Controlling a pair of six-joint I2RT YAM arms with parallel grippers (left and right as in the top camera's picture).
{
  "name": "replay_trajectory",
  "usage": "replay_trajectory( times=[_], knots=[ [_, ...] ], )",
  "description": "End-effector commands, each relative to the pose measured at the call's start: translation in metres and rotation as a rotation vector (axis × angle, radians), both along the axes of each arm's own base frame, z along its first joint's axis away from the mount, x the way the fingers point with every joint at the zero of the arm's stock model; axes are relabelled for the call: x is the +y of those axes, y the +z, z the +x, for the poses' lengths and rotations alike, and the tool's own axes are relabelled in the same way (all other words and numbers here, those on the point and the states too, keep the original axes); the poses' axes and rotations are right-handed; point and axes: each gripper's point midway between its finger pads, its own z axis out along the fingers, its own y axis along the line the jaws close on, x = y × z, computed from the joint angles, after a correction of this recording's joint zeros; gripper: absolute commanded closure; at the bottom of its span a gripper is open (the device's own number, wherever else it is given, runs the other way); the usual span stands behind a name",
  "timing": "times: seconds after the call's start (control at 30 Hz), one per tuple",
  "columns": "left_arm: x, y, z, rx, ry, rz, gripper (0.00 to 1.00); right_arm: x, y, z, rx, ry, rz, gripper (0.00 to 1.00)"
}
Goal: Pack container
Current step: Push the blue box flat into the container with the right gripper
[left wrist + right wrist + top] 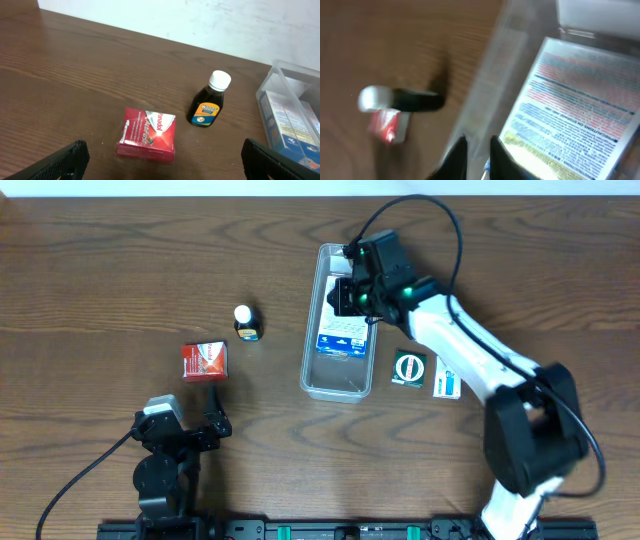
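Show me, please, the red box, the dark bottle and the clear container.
red box [146,134]: left wrist view, on its top face.
dark bottle [205,111]: left wrist view, on its label.
clear container [335,377]: overhead view, on its bare floor.

Right arm [470,350] stretches forward, right gripper [476,152] nearly closed (view blurred), while left gripper [161,155] hovers above the table, fingers [70,157] spread wide.

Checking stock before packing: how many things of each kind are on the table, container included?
Boxes: 4 (red box, blue-white box in the container, green box, white box)
Bottles: 1 (dark bottle)
Containers: 1
Total: 6
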Motion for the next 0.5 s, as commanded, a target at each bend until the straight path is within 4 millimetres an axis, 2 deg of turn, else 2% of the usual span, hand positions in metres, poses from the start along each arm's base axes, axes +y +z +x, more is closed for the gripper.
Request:
replay_trajectory(
  times=[0.0, 0.07, 0.17, 0.37, 0.47],
  knots=[
    [-0.002, -0.014, 0.0, 0.036, -0.013, 0.009, 0.02, -0.002, 0.053, -0.011, -0.123, 0.083, 0.022, 0.8],
    [-0.002, -0.014, 0.0, 0.036, -0.013, 0.009, 0.02, 0.0, 0.05, -0.027, -0.087, 0.113, -0.003, 0.89],
    [-0.002, -0.014, 0.0, 0.036, -0.013, 0.009, 0.02, 0.009, 0.027, -0.041, -0.054, 0.163, -0.082, 0.97],
    [-0.002, -0.014, 0.0, 0.036, -0.013, 0.009, 0.02, 0.017, -0.034, -0.053, 0.042, 0.181, -0.22, 0.99],
    [-0.002, -0.014, 0.0, 0.036, -0.013, 0.009, 0.02, 0.012, -0.058, -0.063, 0.14, 0.158, -0.25, 0.99]
  ],
)
